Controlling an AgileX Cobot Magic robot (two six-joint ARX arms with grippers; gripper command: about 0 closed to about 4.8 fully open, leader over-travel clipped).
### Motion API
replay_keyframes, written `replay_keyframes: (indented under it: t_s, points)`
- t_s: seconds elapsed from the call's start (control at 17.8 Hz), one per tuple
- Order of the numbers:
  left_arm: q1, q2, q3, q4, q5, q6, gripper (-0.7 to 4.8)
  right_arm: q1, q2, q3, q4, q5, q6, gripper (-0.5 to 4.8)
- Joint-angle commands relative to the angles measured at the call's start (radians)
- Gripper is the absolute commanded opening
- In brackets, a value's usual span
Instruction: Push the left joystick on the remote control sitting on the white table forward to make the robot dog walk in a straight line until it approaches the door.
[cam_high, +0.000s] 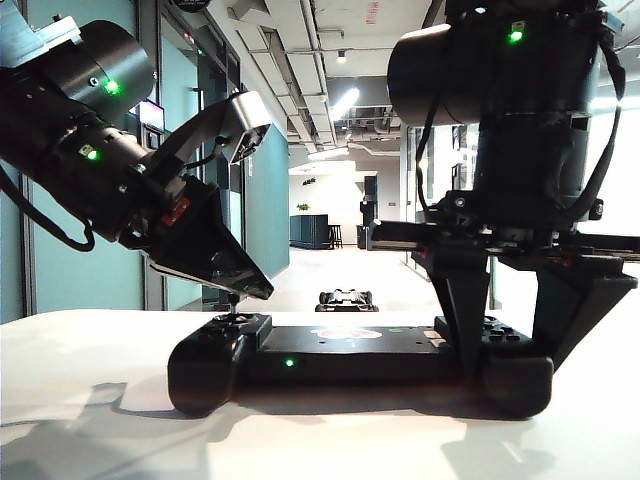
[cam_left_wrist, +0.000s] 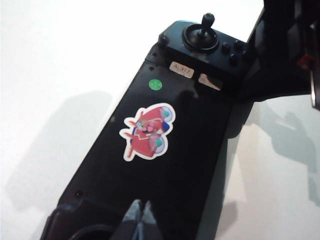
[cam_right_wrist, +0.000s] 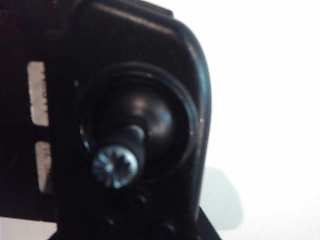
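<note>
Black remote control (cam_high: 360, 365) lies on the white table (cam_high: 80, 400). My left gripper (cam_high: 225, 275), jaws pinched together, hovers above the left joystick (cam_high: 233, 302); my right gripper (cam_high: 525, 330) clamps the controller's three-o'clock handle. The robot dog (cam_high: 346, 299) waits at twelve o'clock. An off-centre nudge could veer it sideways.

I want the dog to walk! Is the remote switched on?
On: a green light glows on the remote control; the left gripper is above its left end, the right gripper grips its right end.
</note>
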Motion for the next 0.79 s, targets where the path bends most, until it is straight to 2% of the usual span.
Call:
replay_keyframes:
  t_s: [0.06,0.17,0.39,0.62,0.79]
  points:
    - [0.081,-0.004,-0.002,0.012,0.088,-0.001,-0.05,-0.002,0.001,-0.003,-0.026,-0.002,0.003,1.98]
    - [0.112,-0.006,-0.002,0.037,0.131,-0.024,-0.05,-0.002,0.001,-0.004,-0.024,-0.002,0.003,1.98]
    - [0.084,-0.006,-0.002,0.126,0.158,-0.084,-0.05,-0.002,0.001,-0.005,-0.024,0.002,0.000,1.98]
    - [0.084,-0.050,-0.066,0.223,0.110,-0.132,-0.05,-0.002,0.001,-0.005,-0.024,0.003,-0.004,1.98]
    - [0.084,-0.090,-0.132,0.264,0.105,-0.137,-0.05,-0.002,0.001,-0.006,-0.021,0.002,-0.009,1.98]
